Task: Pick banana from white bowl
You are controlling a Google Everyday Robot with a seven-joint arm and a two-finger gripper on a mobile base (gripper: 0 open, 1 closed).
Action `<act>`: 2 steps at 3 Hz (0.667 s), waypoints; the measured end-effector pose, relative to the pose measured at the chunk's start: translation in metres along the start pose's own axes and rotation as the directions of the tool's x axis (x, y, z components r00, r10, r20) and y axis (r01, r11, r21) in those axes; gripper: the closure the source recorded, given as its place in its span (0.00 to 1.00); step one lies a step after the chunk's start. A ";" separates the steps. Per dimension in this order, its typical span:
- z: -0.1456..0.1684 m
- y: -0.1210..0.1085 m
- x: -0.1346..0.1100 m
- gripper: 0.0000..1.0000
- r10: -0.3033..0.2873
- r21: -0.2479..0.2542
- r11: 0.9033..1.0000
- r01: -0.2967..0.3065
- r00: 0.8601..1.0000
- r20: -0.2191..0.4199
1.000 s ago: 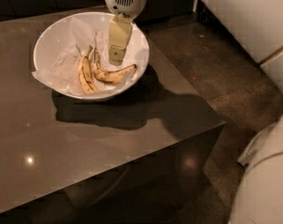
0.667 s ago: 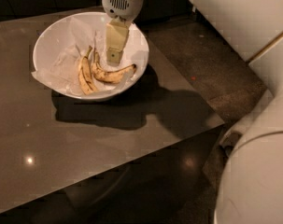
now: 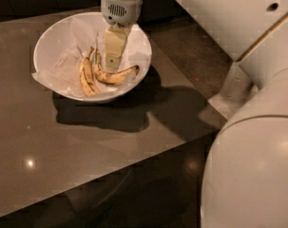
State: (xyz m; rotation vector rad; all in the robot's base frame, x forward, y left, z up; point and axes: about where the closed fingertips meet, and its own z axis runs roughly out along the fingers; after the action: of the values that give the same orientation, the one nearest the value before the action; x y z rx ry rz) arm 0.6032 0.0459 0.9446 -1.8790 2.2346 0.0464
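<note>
Gripper (image 3: 111,64) low inside bowl (image 3: 44,41), tip just over banana (image 3: 117,76). Open or closed: cannot tell. Second banana (image 3: 88,76) close beside.

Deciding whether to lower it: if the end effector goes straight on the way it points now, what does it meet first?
Most likely the curved banana in the white bowl; the end effector hangs pointing down just over it. Depth is unclear, though.
</note>
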 end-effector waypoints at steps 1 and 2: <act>0.015 0.001 0.000 0.24 0.005 -0.028 1.000 -0.005 1.000 -0.012; 0.028 -0.001 0.003 0.26 0.006 -0.050 0.999 -0.007 1.000 -0.019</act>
State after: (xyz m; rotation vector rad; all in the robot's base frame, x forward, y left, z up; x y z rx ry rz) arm 0.6077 0.0479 0.9166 -1.9059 2.2725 0.0868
